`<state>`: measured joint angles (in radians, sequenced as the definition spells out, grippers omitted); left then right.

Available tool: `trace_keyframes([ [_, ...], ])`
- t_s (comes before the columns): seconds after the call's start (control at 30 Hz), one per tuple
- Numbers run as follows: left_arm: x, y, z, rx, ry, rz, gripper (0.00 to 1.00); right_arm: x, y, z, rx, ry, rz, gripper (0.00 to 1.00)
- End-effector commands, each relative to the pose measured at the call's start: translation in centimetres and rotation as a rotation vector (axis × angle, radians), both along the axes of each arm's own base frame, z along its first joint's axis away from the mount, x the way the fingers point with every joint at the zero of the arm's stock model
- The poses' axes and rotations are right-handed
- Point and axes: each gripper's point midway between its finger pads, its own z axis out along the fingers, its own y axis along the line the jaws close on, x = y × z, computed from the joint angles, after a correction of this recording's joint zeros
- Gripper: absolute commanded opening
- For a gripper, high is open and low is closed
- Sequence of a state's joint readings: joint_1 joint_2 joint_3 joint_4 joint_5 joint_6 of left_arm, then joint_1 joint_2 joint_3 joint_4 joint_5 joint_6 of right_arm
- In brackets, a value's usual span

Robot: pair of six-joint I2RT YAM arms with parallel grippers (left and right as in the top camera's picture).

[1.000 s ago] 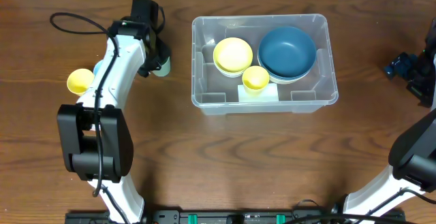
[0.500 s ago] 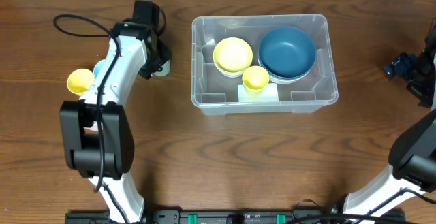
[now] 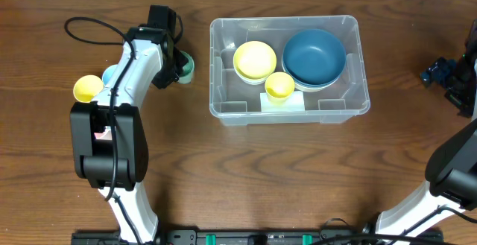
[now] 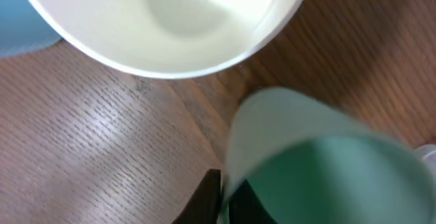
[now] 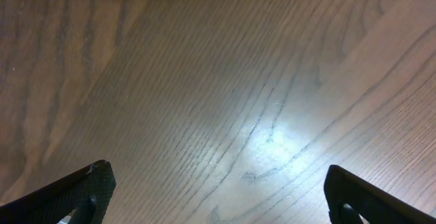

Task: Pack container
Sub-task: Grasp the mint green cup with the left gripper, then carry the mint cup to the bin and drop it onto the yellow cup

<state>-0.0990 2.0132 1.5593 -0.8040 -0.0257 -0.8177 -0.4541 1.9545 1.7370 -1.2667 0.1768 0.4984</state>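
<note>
The container (image 3: 223, 66), a large clear bin, stands at the table's middle back. Inside it are a yellow bowl (image 3: 255, 59), a blue bowl (image 3: 314, 56) and a small yellow cup (image 3: 279, 86). Left of the bin, my left gripper (image 3: 177, 68) is shut on the rim of a green cup (image 3: 186, 68). In the left wrist view the two dark fingers (image 4: 204, 200) pinch the wall of the green cup (image 4: 320, 176), one inside and one outside. My right gripper (image 5: 218, 197) stands wide open over bare wood at the far right, holding nothing.
A white cup (image 4: 170, 20) and a pale blue item (image 4: 20, 26) lie just beyond the green cup. Another yellow cup (image 3: 87, 88) sits at the left, beside the left arm. A black cable (image 3: 86, 25) loops at the back left.
My left gripper has shut on the green cup's rim. The cup has shifted slightly right toward the bin and now shows its green inside. The right arm has not moved.
</note>
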Motion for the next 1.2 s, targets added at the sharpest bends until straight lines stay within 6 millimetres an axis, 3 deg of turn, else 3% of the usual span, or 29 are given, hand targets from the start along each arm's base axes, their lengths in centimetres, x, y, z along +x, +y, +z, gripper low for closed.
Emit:
trace_keyframes([
  [0.0, -0.2, 0.2, -0.2, 0.013, 0.012, -0.049, 0.06, -0.2, -0.2, 0.1, -0.013, 0.001, -0.023, 0.99],
  [0.1, 0.0, 0.2, 0.7, 0.022, -0.008, -0.096, 0.06, -0.2, -0.2, 0.1, -0.013, 0.001, -0.023, 0.99],
  [0.2, 0.4, -0.1, 3.1, 0.028, -0.063, -0.18, 0.06, -0.2, -0.2, 0.1, -0.013, 0.001, -0.023, 0.99],
  [0.37, 0.4, -1.8, 10.0, 0.01, -0.231, -0.385, 0.06, -0.2, -0.2, 0.1, -0.013, 0.001, -0.023, 0.99],
  [0.53, -2.0, -3.9, 17.5, 0.034, -0.402, -0.517, 0.06, -0.2, -0.2, 0.1, -0.013, 0.001, -0.023, 0.99],
  [0.7, -4.2, -8.2, 21.5, 0.037, -0.515, -0.656, 0.06, -0.2, -0.2, 0.1, -0.013, 0.001, -0.023, 0.99],
  [0.9, -5.8, -15.3, 20.8, 0.008, -0.524, -0.851, 0.06, -0.2, -0.1, 0.1, -0.013, 0.001, -0.021, 0.99],
  [1.17, -6.5, -22.4, 16.1, -0.026, -0.452, -1.004, 0.06, -0.2, -0.1, 0.1, -0.013, 0.001, -0.021, 0.99],
])
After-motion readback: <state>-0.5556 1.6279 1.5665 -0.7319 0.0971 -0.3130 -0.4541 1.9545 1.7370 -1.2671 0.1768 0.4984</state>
